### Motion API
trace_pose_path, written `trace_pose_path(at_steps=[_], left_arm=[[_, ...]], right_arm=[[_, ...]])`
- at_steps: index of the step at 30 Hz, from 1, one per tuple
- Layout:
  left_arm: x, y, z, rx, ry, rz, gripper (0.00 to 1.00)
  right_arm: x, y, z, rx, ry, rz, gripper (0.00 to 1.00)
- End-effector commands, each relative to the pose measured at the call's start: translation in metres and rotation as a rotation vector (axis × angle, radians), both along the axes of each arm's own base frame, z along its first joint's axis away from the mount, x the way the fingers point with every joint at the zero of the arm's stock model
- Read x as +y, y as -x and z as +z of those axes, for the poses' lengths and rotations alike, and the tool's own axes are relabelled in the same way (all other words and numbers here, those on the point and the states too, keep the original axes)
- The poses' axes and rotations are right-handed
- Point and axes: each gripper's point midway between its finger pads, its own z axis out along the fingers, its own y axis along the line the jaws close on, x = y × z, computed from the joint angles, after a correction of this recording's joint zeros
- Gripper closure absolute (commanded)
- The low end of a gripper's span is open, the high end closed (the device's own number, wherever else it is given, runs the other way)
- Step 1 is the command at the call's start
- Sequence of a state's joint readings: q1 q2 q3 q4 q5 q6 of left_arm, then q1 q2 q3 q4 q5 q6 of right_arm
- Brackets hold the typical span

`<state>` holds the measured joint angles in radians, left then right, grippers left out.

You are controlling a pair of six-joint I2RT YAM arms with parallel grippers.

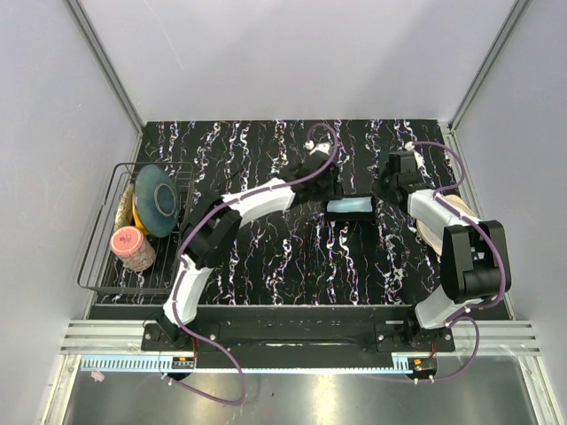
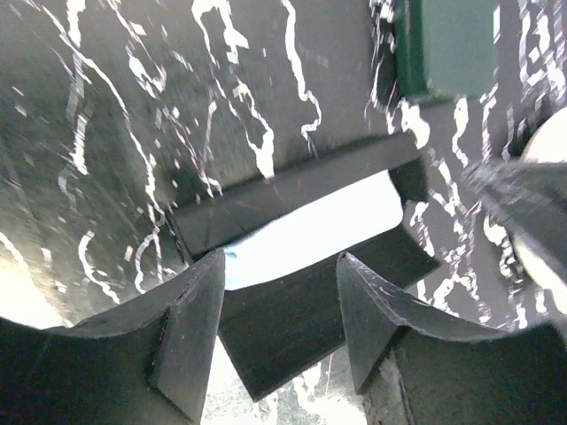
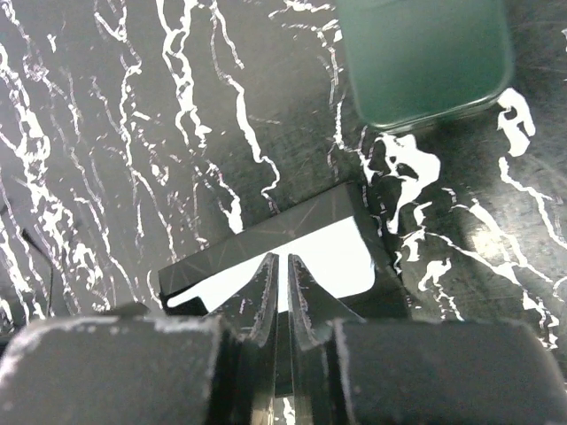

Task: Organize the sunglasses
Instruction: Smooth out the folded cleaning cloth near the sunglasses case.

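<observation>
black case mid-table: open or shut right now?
Open. The black case shows its pale lining from above, and the left wrist view looks straight into that bright interior between its dark walls.

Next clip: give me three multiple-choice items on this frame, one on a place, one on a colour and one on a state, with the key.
1. Where does the rack stand on the table?
A. at the left side
B. in the middle
C. at the right side

2. What colour is the closed box beyond the black case?
A. red
B. green
C. yellow

3. How is the left claw?
A. shut
B. open
C. out of view

Key:
1 A, the top view shows it along the table's left edge.
2 B, the right wrist view shows its dark green lid.
3 B, its fingers stand well apart in the left wrist view.
</observation>
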<state>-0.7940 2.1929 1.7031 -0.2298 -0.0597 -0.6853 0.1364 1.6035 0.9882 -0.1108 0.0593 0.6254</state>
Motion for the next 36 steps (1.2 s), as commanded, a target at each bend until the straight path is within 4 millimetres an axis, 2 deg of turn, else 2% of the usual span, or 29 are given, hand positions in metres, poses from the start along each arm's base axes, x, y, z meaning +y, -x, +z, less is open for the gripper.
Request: trace_pose_path(at_steps=[1,3,7,8,9,12,14,15,17,21,27,36], left_arm=[[0.022,-0.036,0.061,-0.098,0.138,0.043,0.42],[0.023,-0.04,0.06,-0.089,0.164,0.02,0.42],[0.029,-0.053,0.044,-0.035,0.164,0.015,0.43],[0.028,-0.053,0.025,-0.003,0.146,0.012,0.47],[0.026,-0.055,0.021,0.006,0.141,0.005,0.51],[0.023,-0.058,0.025,-0.007,0.183,-0.009,0.61],[0.027,-0.056,0.017,0.04,0.151,0.011,0.67],[0.027,-0.057,0.023,0.042,0.148,0.008,0.68],[0.032,-0.052,0.018,0.077,0.128,0.015,0.69],[0.033,-0.047,0.025,0.077,0.135,-0.004,0.67],[0.043,-0.039,-0.007,0.162,0.044,-0.003,0.66],[0.049,-0.052,-0.029,0.16,0.017,0.049,0.64]], right_arm=[[0.016,0.008,0.013,-0.004,-0.056,0.097,0.87],[0.022,0.012,0.007,0.011,-0.076,0.125,0.87],[0.034,0.017,-0.003,0.035,-0.122,0.171,0.9],[0.035,0.018,-0.005,0.039,-0.127,0.175,0.9],[0.036,0.019,-0.006,0.041,-0.133,0.178,0.91],[0.041,0.021,-0.005,0.034,-0.153,0.196,0.91],[0.046,0.023,-0.003,0.035,-0.169,0.214,0.91],[0.048,0.024,-0.001,0.035,-0.173,0.222,0.91],[0.05,0.026,0.0,0.036,-0.177,0.231,0.91],[0.052,0.027,0.003,0.034,-0.171,0.233,0.91],[0.06,0.027,-0.002,0.049,-0.174,0.246,0.91],[0.072,0.032,-0.002,0.054,-0.167,0.265,0.91]])
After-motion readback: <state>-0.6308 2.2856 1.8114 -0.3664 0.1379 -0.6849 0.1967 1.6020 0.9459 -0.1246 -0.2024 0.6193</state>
